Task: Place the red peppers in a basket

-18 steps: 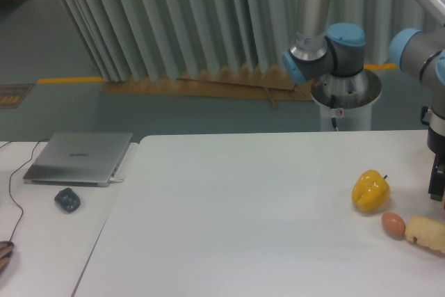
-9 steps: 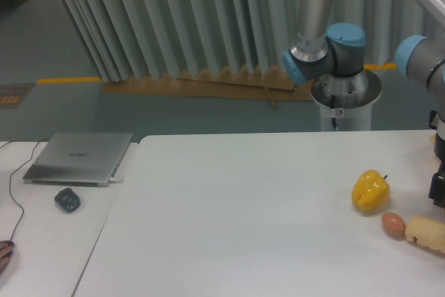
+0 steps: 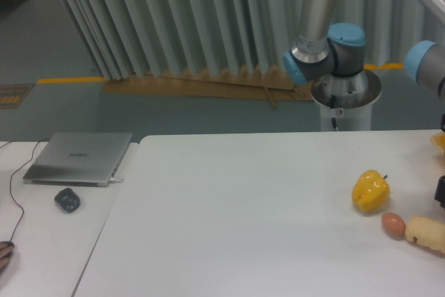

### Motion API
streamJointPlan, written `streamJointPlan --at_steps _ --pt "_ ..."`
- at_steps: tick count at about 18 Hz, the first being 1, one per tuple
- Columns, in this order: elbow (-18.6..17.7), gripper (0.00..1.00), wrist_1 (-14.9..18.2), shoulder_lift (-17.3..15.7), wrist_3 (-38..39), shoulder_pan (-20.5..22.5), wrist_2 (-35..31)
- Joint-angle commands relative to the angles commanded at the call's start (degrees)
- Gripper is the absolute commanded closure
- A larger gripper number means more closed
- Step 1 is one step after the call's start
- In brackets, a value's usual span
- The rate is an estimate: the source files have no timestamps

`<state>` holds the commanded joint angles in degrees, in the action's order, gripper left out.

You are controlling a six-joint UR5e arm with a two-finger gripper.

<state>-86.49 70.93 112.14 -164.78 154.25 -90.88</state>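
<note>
No red peppers show in this view, and I see no basket that I can be sure of. Only a dark sliver of my gripper (image 3: pixel 441 190) shows at the right edge, right of the yellow pepper (image 3: pixel 370 190). Its fingers are cut off by the frame, so whether they hold anything is hidden. The arm's blue-jointed elbow (image 3: pixel 425 62) shows above it.
On the table's right side lie a yellow pepper, a brown egg (image 3: pixel 393 224) and a pale potato-like piece (image 3: pixel 425 233). A small orange-yellow edge (image 3: pixel 438 140) peeks in at far right. A laptop (image 3: pixel 78 158) and a mouse (image 3: pixel 67 200) sit on the left table. The robot base (image 3: pixel 343 92) stands behind.
The arm has slid to the right, so the dark gripper body has nearly left the frame. The orange-yellow edge has come into sight. The table objects have not moved.
</note>
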Motion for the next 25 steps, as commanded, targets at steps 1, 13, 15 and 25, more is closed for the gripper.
streamJointPlan --at_steps 1,13,15,25 --pt "0.0 0.00 -0.4 0.4 -1.5 -0.1 -0.1" --pt "-0.3 0.00 -1.1 1.4 -2.7 0.3 0.1" --pt "-0.6 0.00 -1.1 1.7 -5.5 0.4 0.1" --pt "-1.1 0.00 -1.3 2.6 -8.3 1.8 0.1"
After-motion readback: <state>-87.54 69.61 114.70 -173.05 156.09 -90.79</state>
